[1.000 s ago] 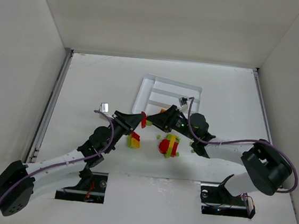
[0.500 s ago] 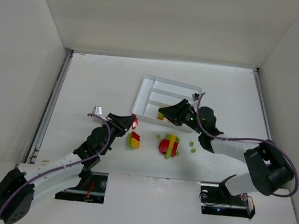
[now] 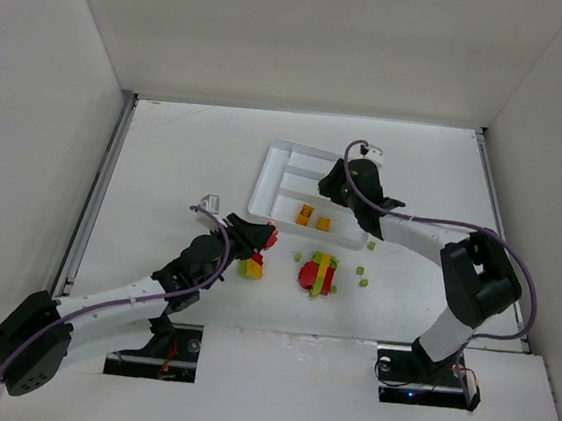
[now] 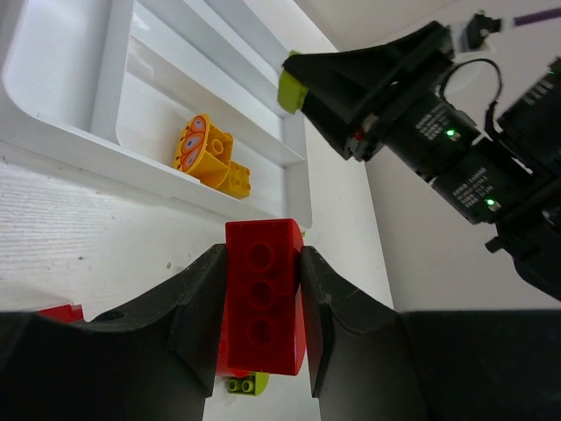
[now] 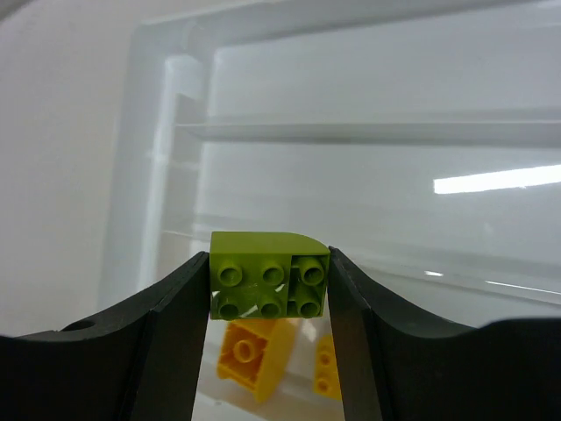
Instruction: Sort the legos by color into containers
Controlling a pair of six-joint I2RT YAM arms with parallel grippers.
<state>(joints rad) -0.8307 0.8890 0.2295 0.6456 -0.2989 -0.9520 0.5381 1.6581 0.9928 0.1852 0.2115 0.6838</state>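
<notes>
- Legos turn up in three places: one in each gripper, two in the tray, and the rest loose on the table.
- We see the red brick pinched by its long sides between the fingers of the left gripper. It is held over the table just in front of the tray's near wall.
- We see the green brick, rounded at one corner, clamped in the right gripper with its studs facing the wrist camera. It is held above the tray's slots.
- Two yellow bricks lie in the tray slot nearest the arms, below the green brick in the right wrist view.
- On the table a red, yellow and green clump sits near the tray, with tiny green studs scattered to its right and a yellow-and-red piece beside the left gripper.
</notes>
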